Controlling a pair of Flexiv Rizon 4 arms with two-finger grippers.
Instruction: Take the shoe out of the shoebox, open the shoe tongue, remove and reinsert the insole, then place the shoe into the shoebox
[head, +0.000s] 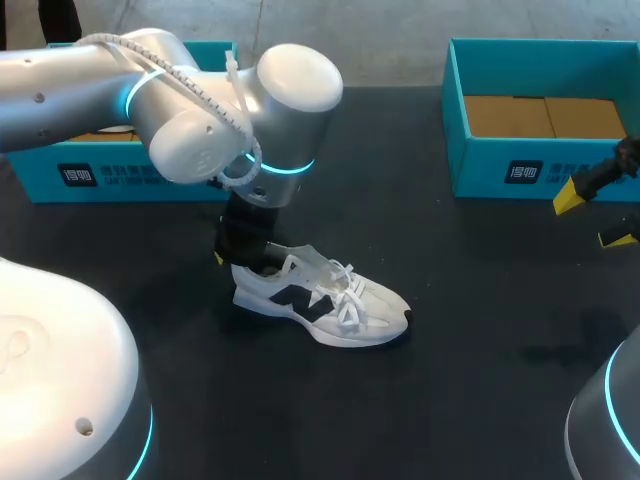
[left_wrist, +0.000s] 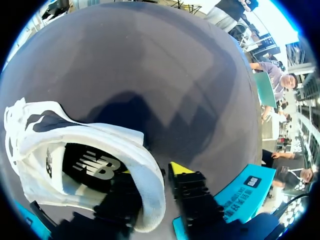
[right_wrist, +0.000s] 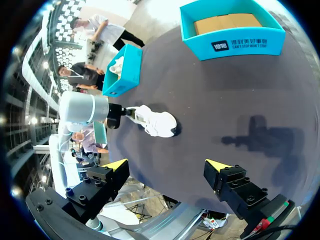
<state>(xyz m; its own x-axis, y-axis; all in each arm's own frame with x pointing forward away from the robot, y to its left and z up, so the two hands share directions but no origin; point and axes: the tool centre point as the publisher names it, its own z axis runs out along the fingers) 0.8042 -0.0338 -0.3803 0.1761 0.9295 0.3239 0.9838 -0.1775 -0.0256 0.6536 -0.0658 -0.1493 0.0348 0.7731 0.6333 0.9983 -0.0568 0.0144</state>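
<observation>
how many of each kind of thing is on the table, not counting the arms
white shoe: 1
teal shoebox: 2, the left shoebox behind the left arm and the right shoebox at the far right
total: 3

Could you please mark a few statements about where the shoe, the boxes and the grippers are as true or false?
1. The shoe lies on the table, not in a shoebox. True.
2. The right gripper holds the shoe. False: it is open and empty, well apart from the shoe.
3. The left gripper is at the shoe's toe. False: it is at the heel.
4. The right-hand shoebox is empty. True.
</observation>
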